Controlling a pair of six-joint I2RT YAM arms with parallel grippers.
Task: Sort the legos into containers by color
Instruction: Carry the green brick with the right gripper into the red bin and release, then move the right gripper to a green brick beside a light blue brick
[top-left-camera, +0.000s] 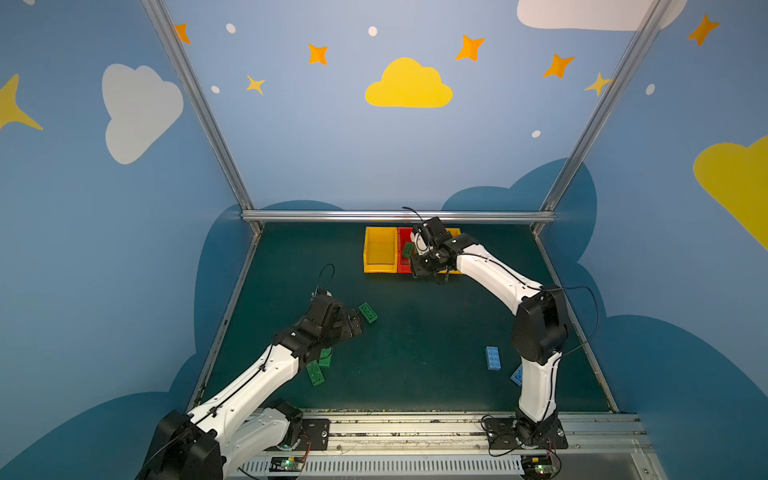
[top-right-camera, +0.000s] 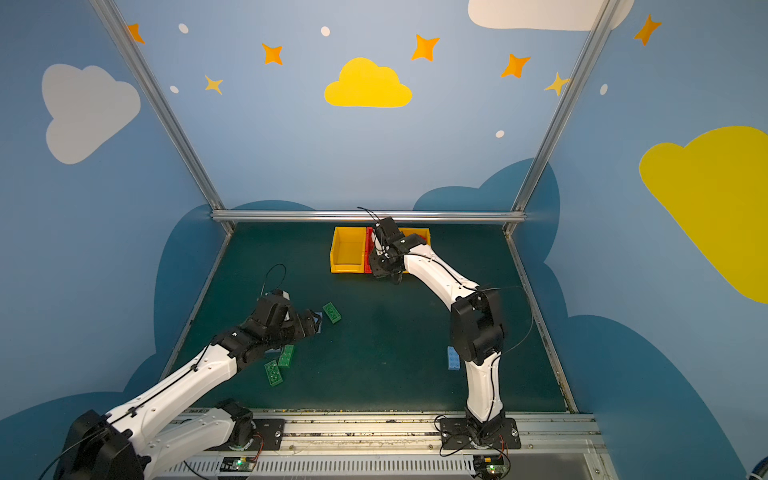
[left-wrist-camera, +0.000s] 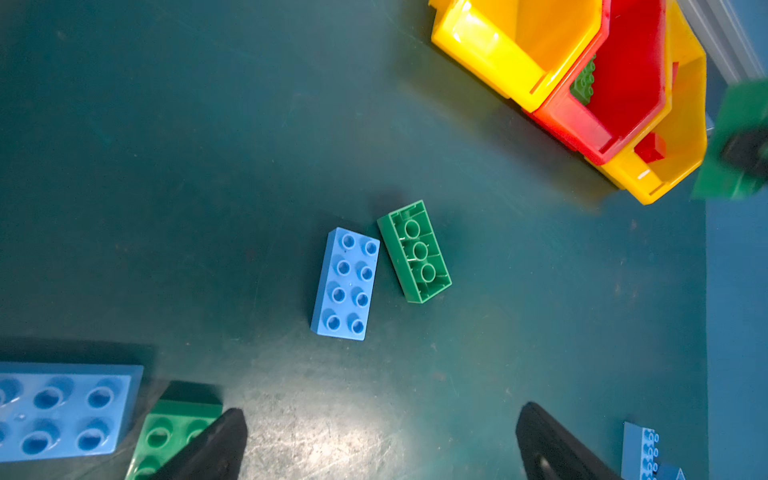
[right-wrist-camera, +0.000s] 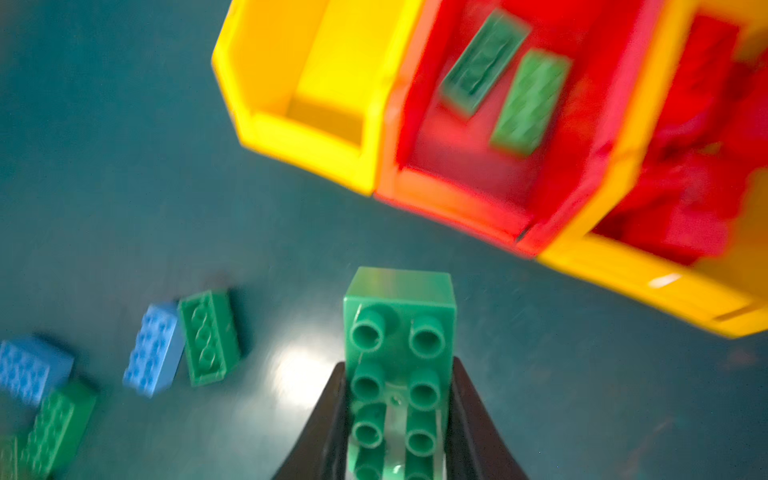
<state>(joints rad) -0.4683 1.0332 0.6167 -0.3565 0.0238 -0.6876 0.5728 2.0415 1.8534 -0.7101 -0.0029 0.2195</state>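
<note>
at the far edge of the dark green table mat (top-left-camera: 415, 353), three open plastic bins are sitting side by side, touching: an empty yellow bin (right-wrist-camera: 332, 50), a red bin (right-wrist-camera: 457, 195) in the middle and a second yellow bin (right-wrist-camera: 644, 270). two green studded bricks (right-wrist-camera: 484, 62) are lying inside the red bin, and red bricks (right-wrist-camera: 685, 208) are lying in the second yellow one. the right gripper (right-wrist-camera: 399, 365) is clenching a green two-by-four plastic brick (right-wrist-camera: 399, 316) by its long sides, studs facing the wrist camera, and is holding it above the mat just in front of the red bin. the left gripper (left-wrist-camera: 380, 409) is hanging with jaws spread wide and nothing between them, over the mat's left side, just short of a light blue studded brick (left-wrist-camera: 345, 284) and an upturned green brick (left-wrist-camera: 415, 251) lying side by side, nearly touching. two more green bricks (top-left-camera: 316, 372) are lying under the left arm (top-left-camera: 249, 382), and another light blue brick (top-left-camera: 493, 358) is resting near the right arm (top-left-camera: 536, 374).
</note>
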